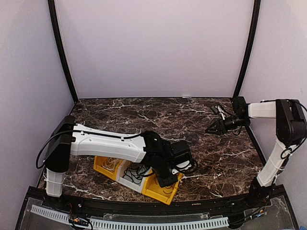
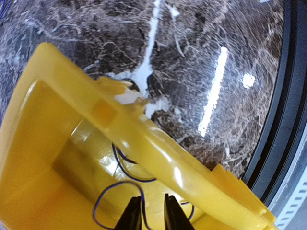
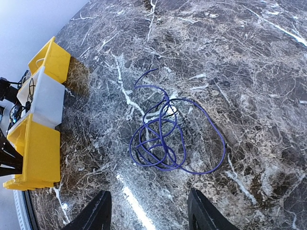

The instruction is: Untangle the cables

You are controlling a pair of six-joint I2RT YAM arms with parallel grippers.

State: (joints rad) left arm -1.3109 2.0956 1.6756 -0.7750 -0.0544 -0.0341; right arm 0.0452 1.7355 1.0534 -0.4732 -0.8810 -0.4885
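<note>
A: Cable coil point(image 3: 165, 139), blue: whereabouts?
B: Flat on marble table point(image 3: 249, 57), just ahead of right claw point(image 3: 149, 212); jaws wide apart, empty.
A: Second cable point(image 2: 122, 181)?
B: Inside yellow bin point(image 2: 57, 110), looping beside left claw point(image 2: 152, 215); jaws narrowly parted.

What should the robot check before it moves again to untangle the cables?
1. The right gripper is open and empty: ok.
2. The purple cable lies on the table ahead of the right gripper, in full view: ok.
3. The purple cable is untangled: not ok, its loops cross each other.
4. The left gripper is inside the yellow bin, jaws slightly apart: ok.
5. The left gripper is clear of the thin blue wire: cannot tell.
</note>
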